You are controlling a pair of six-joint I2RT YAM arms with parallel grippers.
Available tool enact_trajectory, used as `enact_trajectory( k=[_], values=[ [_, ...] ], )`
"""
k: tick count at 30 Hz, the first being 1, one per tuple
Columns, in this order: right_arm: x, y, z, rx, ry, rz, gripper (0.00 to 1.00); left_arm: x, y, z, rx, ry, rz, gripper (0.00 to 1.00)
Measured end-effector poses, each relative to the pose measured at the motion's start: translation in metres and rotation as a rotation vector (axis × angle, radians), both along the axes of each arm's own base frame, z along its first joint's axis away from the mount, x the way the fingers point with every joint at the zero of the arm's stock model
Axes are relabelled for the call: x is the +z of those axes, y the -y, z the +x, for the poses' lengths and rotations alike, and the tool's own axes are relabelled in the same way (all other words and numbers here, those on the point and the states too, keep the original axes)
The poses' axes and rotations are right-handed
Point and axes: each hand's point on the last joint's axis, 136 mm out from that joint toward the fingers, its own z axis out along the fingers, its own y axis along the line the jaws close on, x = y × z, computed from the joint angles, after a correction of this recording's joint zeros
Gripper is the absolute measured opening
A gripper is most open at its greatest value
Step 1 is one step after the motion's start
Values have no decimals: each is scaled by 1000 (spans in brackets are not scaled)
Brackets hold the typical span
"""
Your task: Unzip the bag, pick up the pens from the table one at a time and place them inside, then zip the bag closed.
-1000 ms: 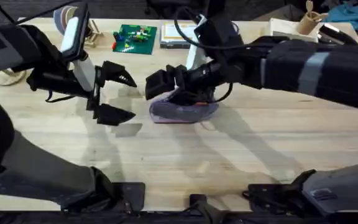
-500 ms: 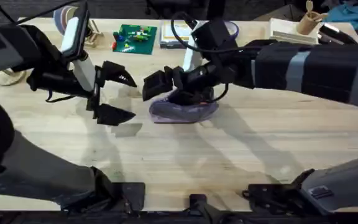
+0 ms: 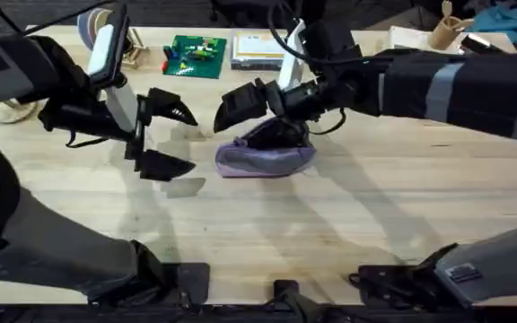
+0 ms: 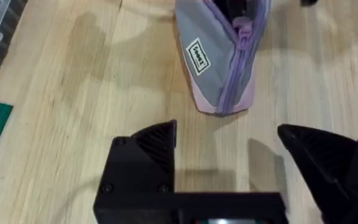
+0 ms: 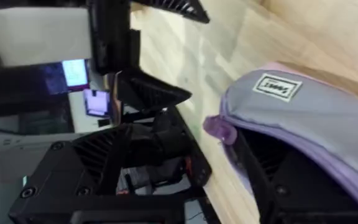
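Pencil pouch (image 3: 266, 156), lilac with a grey side panel, is lying on the desk (image 3: 348, 224) between the two arms, just ahead of the left end effector (image 3: 165, 135) and directly beneath the right end effector (image 3: 240, 103). Left end effector is hovering with its black fingers (image 4: 143, 163) spread wide and gripping nothing; in the left wrist view the pouch's near end, with a small label and the closed tail of the zipper, is sitting just beyond the fingertips. Right end effector is poised over the pouch's upper edge; its fingers are parted wide. In the right wrist view the zipper pull (image 5: 217, 128), a lilac tab, is sitting at the near end of a dark gap in the pouch, so the mouth is standing at least partly open. No pens are showing on the desk around the pouch; whether any are lying inside cannot be told.

Judged step: the zipper work, either the end of opening or the start of closing. The next move is calling for one end effector to steady the fabric while the other pinches the small pull and draws it along the zipper line.
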Motion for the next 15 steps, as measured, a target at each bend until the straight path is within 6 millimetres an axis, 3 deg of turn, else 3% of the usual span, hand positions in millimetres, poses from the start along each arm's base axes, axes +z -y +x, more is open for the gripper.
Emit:
enact_trajectory(
  k=[15],
  values=[
    [20, -6, -7, 75, 6, 111, 996, 0, 0, 0, 0, 0, 0, 993]
  ],
)
